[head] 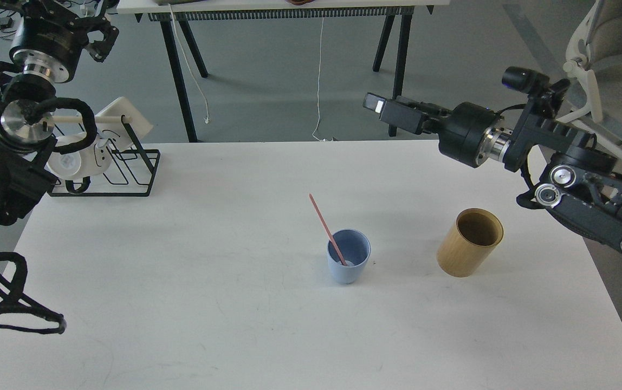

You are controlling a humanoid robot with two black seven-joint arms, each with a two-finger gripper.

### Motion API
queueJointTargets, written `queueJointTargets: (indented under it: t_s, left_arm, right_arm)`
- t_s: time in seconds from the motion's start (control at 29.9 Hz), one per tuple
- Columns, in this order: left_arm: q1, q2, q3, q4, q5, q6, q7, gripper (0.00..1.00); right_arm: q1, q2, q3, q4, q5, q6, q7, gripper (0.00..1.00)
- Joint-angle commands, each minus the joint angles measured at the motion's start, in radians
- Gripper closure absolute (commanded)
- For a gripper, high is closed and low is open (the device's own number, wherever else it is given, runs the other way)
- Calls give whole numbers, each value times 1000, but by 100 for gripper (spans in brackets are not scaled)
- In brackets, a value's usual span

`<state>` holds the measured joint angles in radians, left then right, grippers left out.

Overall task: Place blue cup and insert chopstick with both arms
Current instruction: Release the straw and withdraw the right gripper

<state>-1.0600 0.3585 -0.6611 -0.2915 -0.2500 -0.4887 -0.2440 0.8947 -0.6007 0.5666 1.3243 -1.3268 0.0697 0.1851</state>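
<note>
Chopstick (326,227) standing in blue cup (348,263), leaning up-left

Looks like a robotics lab / office-type room. Evidence: plain white bench (181,303) w/ only a few props on it, grey smooth floor (267,81), second trestle-leg table (289,6) behind w/ white cable (319,81) hanging to the floor, more cables on the floor top left, grey office chair (614,65) at right.
</note>
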Motion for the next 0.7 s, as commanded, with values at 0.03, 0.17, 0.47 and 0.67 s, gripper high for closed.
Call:
queueJointTargets:
  t_s: [0.03, 0.17, 0.47, 0.67]
  left_arm:
    - [2, -4, -2, 0, 0, 0, -5, 0]
    - [0, -23, 0, 0, 0, 0, -6, 0]
    - [-1, -65, -2, 0, 0, 0, -14, 0]
    - [8, -102, -9, 2, -3, 0, -15, 0]
  right_arm:
    - [-3, 10, 145, -95, 127, -2, -1, 2]
    - [3, 18, 200, -192, 270, -2, -1, 1]
    - [3, 99, 231, -376, 690, -13, 48, 1]
    - [-23, 127, 245, -384, 983, -4, 48, 1]
